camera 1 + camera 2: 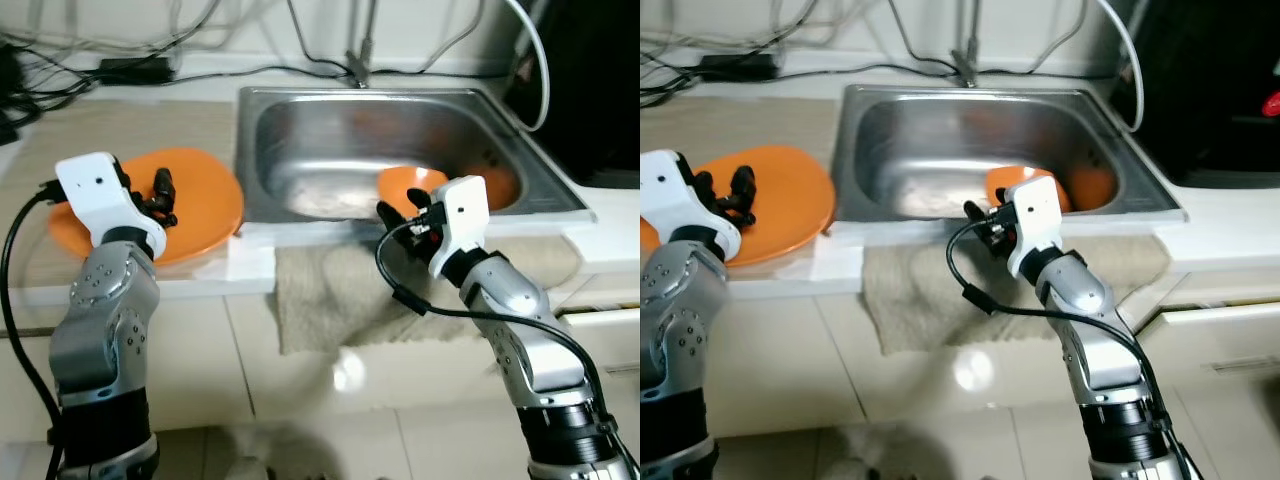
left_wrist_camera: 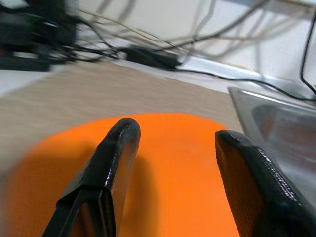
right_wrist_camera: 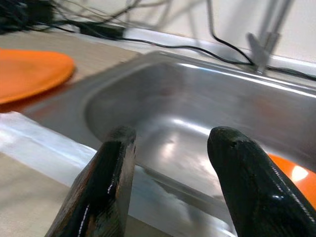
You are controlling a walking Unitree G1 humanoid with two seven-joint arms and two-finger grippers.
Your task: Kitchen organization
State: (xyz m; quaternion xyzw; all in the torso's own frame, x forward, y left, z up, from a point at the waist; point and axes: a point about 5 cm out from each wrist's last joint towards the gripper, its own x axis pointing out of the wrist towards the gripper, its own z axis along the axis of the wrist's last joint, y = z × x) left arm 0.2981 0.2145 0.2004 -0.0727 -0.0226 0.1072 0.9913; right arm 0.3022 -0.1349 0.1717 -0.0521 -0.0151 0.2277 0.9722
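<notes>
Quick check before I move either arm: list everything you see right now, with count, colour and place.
Plate: one, orange, on the counter left of the sink.
Bowl: one, orange, inside the sink near its front right.
Sink: one, steel, set in the counter, tap behind it.
Towel: one, beige, hanging over the counter edge below the sink.
Cables: several, black, along the back wall.
Left gripper: black fingers, open, over the plate.
Right gripper: black fingers, open, at the sink's front rim near the bowl.
</notes>
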